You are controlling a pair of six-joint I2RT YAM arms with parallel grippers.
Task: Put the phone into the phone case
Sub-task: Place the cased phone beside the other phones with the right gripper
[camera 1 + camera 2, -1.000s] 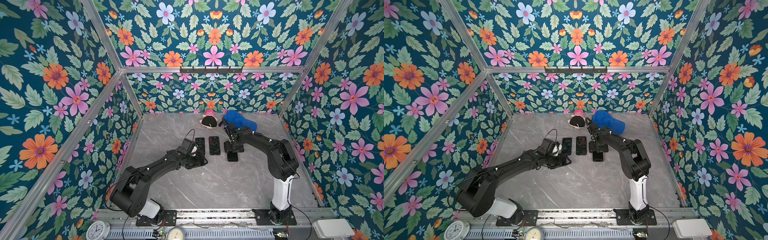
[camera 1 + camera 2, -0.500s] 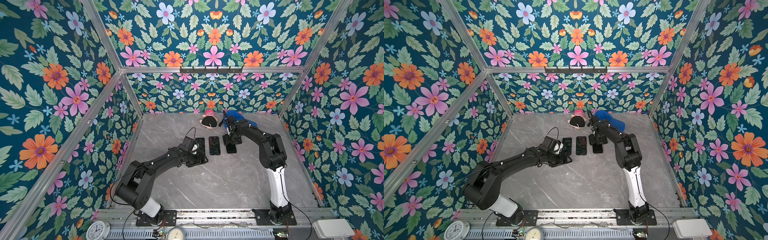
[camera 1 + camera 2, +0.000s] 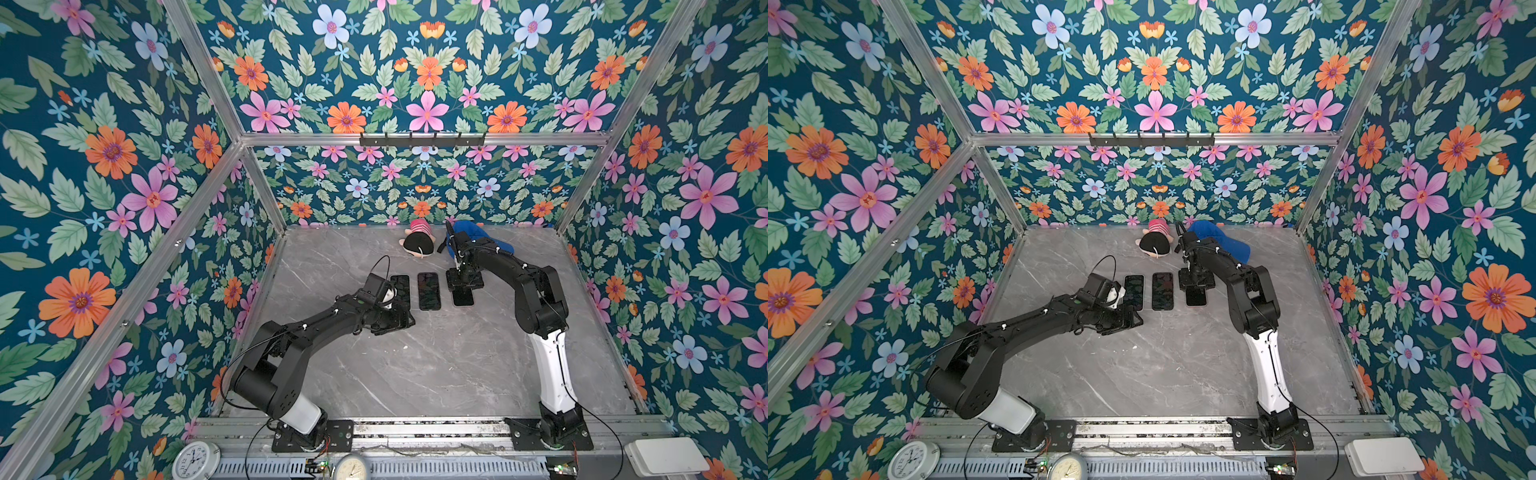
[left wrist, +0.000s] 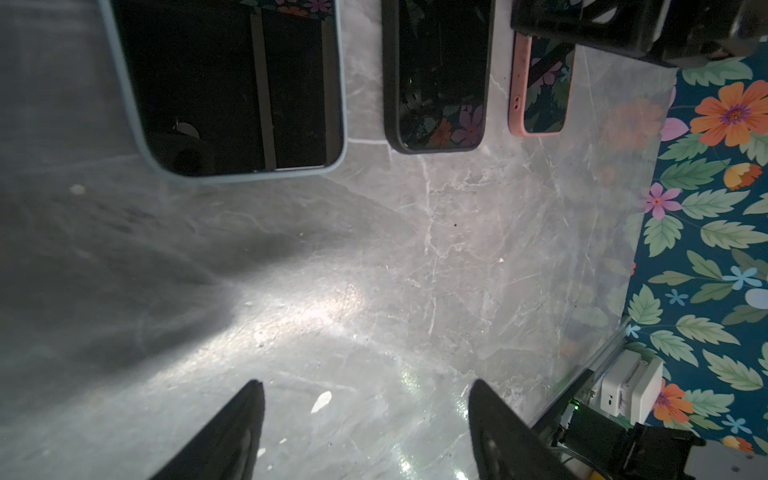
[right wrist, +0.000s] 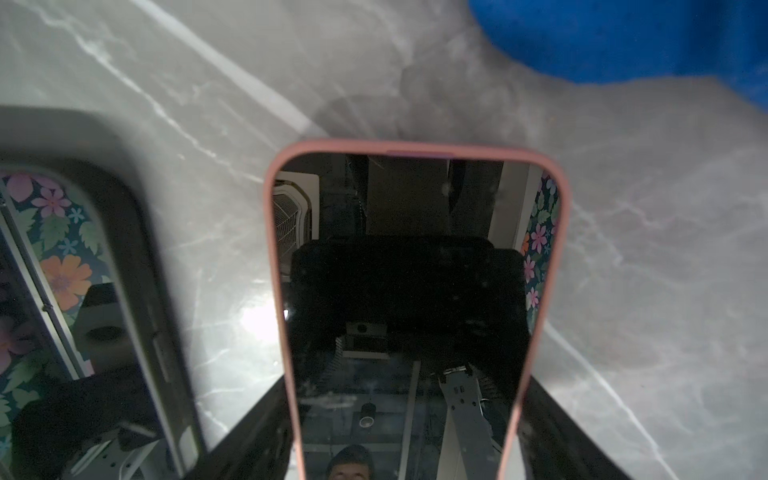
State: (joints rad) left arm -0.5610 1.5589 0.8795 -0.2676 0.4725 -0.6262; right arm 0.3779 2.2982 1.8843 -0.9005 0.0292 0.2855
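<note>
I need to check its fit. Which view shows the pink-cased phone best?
Right wrist: the pink-cased phone is large in the centre, rim visible. The left wrist shows only one end; both top views show it small, partly covered.

I'm watching both top views looking steeply down from high up front over the whole counter [image 3: 415, 374]; the wrist cams are sitting way closer, both catching the pink-cased phone [image 5: 407, 291].

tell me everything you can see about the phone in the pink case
The pink-cased phone lies flat, screen up, on the grey marble table, right of a black-cased phone. A pink rim frames its dark, reflective screen. The right hand straddles its long edges near the middle; whether it grips is unclear.
</note>
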